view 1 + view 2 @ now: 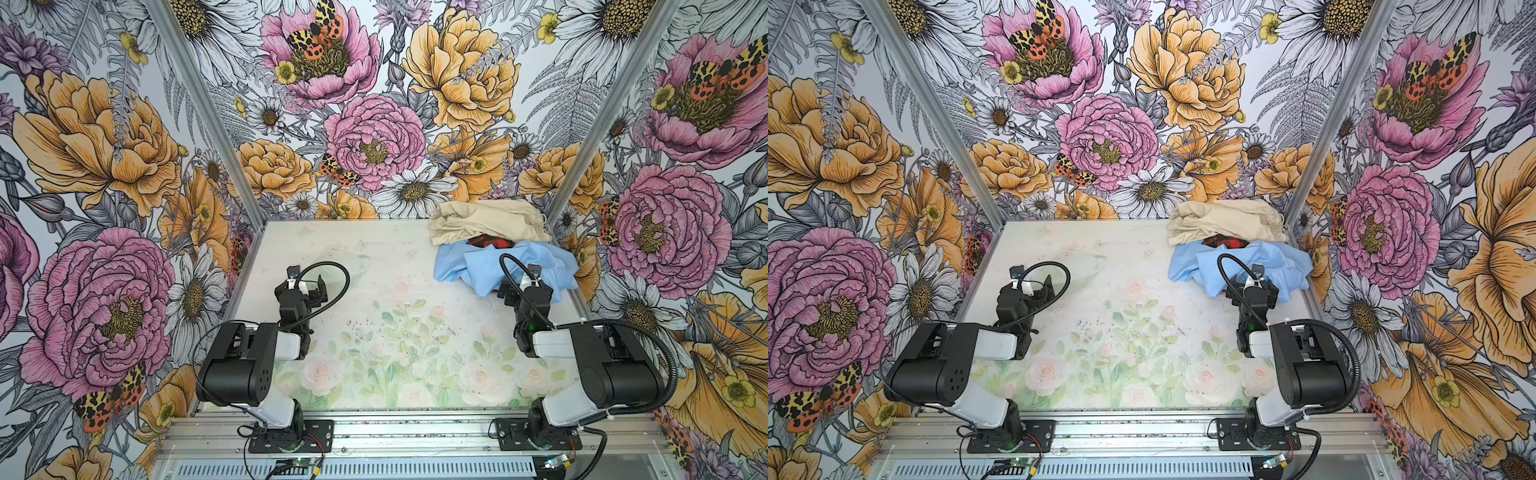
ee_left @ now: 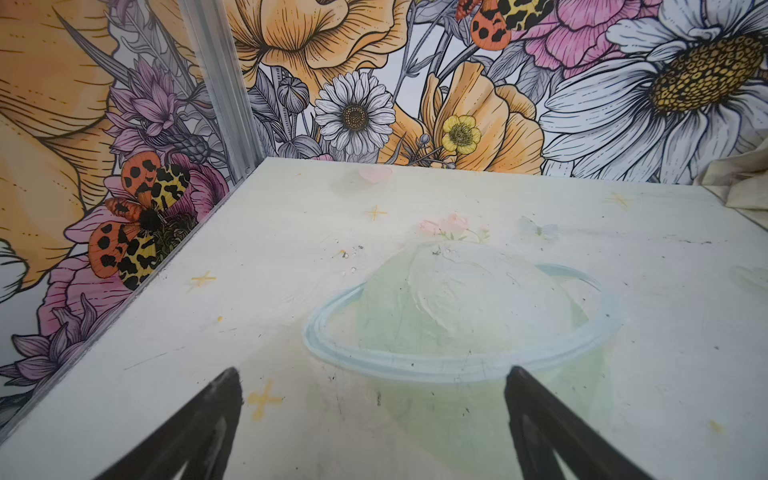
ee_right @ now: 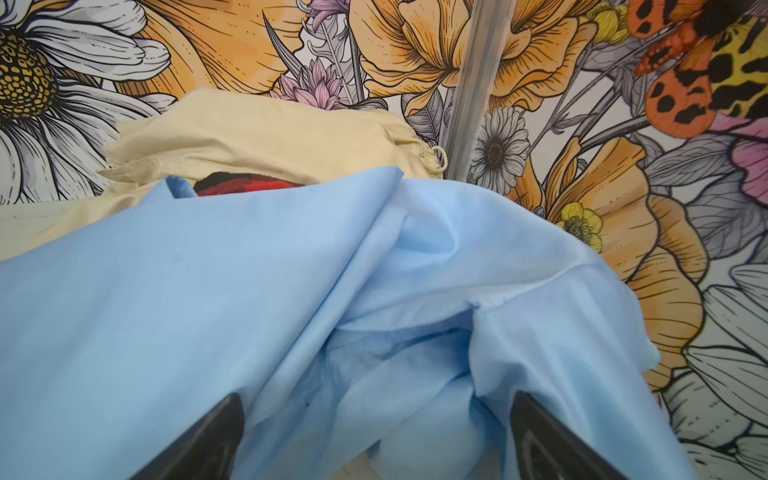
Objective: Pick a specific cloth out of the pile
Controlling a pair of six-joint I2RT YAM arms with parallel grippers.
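The pile sits in the table's far right corner: a cream cloth [image 1: 486, 218] [image 3: 257, 133] at the back and a light blue cloth [image 1: 469, 266] [image 3: 208, 291] in front. Only a small strip of the red-and-black checked cloth [image 1: 484, 242] [image 1: 1221, 241] [image 3: 249, 185] shows between them; the rest of it is hidden. My right gripper [image 1: 517, 286] [image 3: 376, 398] is open at the blue cloth's near edge, its blue folds lying between the spread fingers. Over bare table on the left, my left gripper [image 1: 305, 286] [image 2: 372, 371] is open and holds nothing.
The table [image 1: 374, 270] has a pale floral print and dark specks. Flowered walls enclose it on three sides, with metal corner posts [image 1: 582, 166] close behind the pile. Both arm bases stand on the rail along the near edge.
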